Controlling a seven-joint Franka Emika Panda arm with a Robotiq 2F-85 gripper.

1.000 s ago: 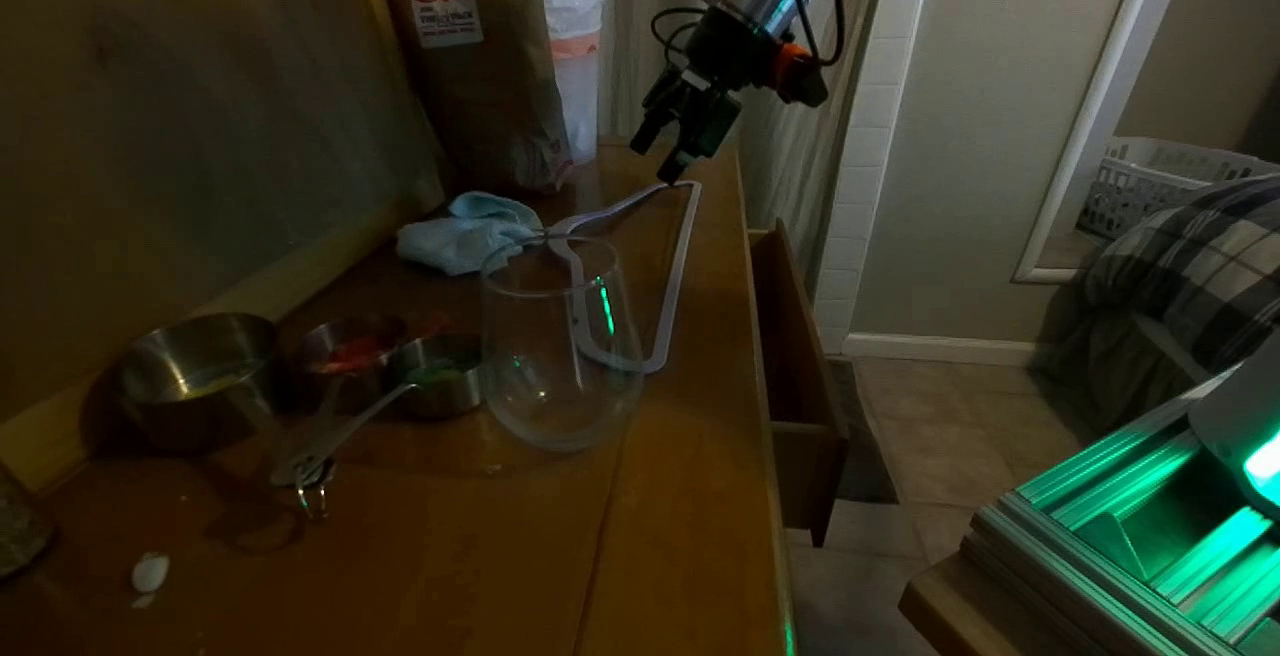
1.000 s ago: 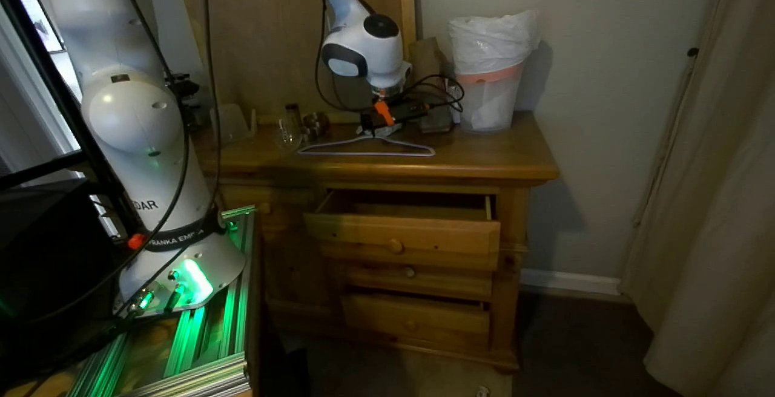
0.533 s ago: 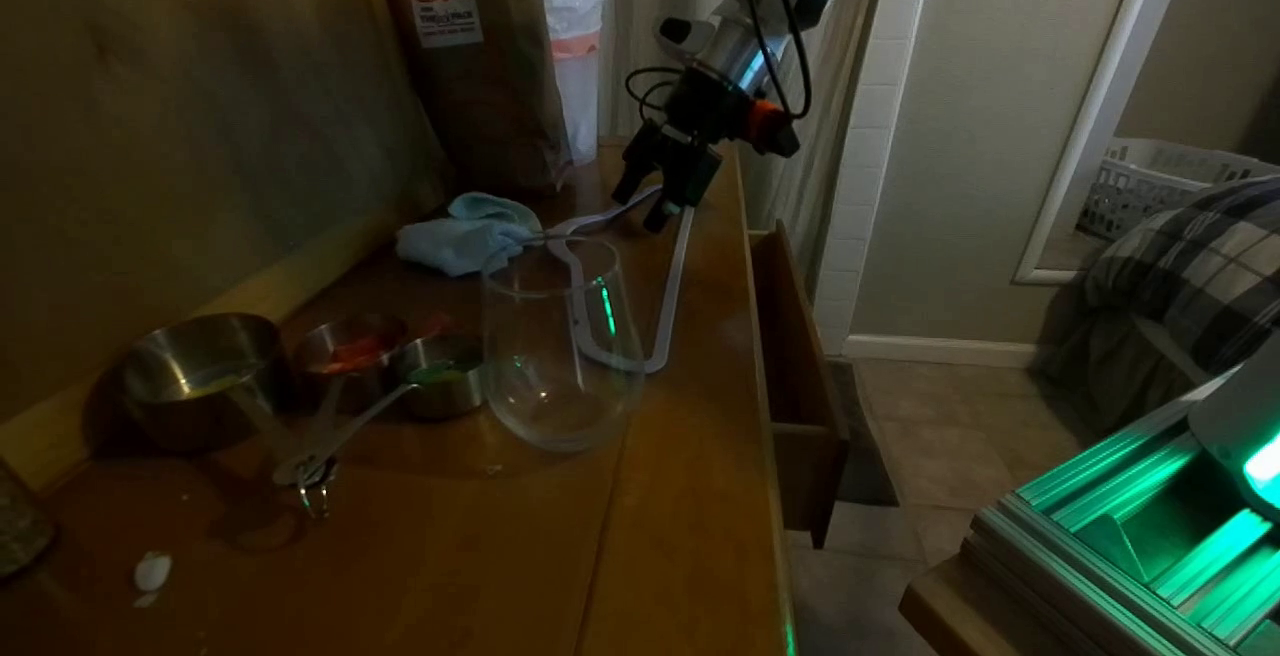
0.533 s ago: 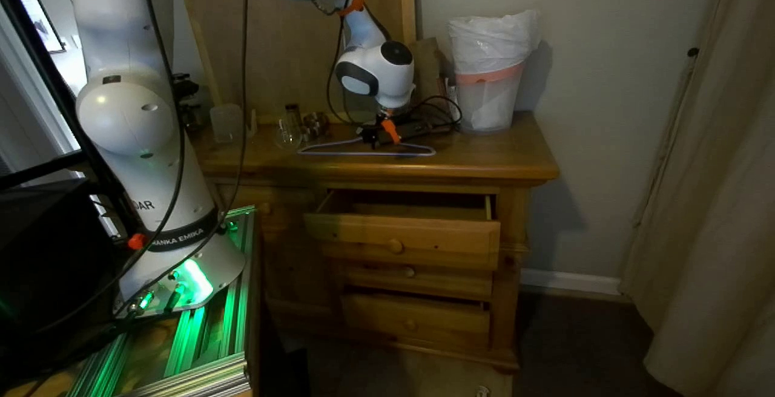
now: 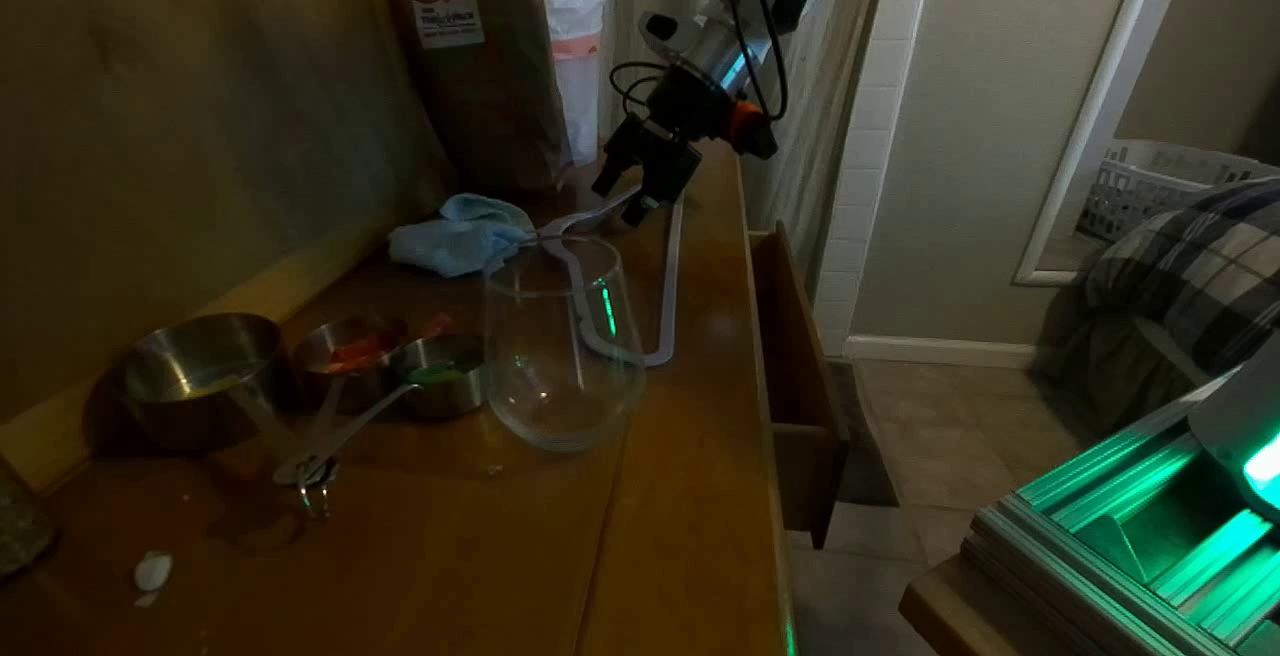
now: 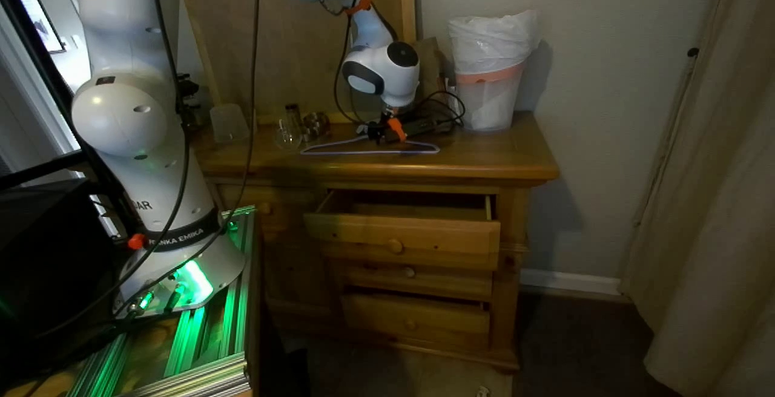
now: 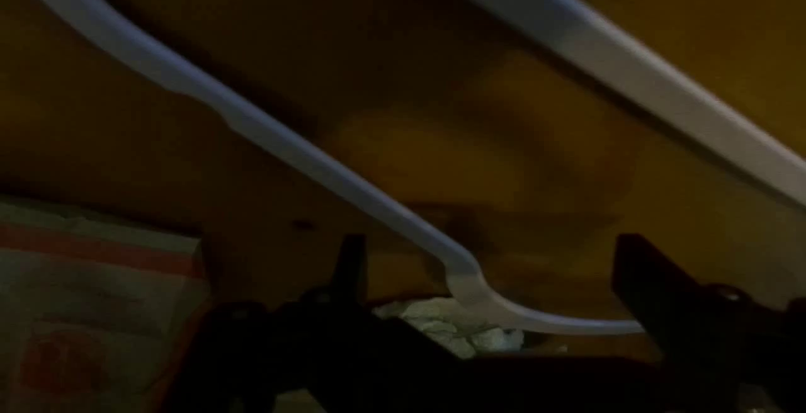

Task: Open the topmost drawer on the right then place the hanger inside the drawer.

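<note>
i record the gripper (image 7: 491, 238) with jaws apart. the hanger (image 7: 343, 182) lies on the dresser top (image 6: 484, 154) just beneath them; contact i cannot confirm. the topmost drawer (image 6: 448, 242) is pulled out, below the jaws.

In an exterior view, dimly lit: pale wall (image 6: 605, 94), upper right; curtain (image 6: 714, 203), right edge. In an exterior view: tiled floor (image 5: 935, 416), right of centre.
</note>
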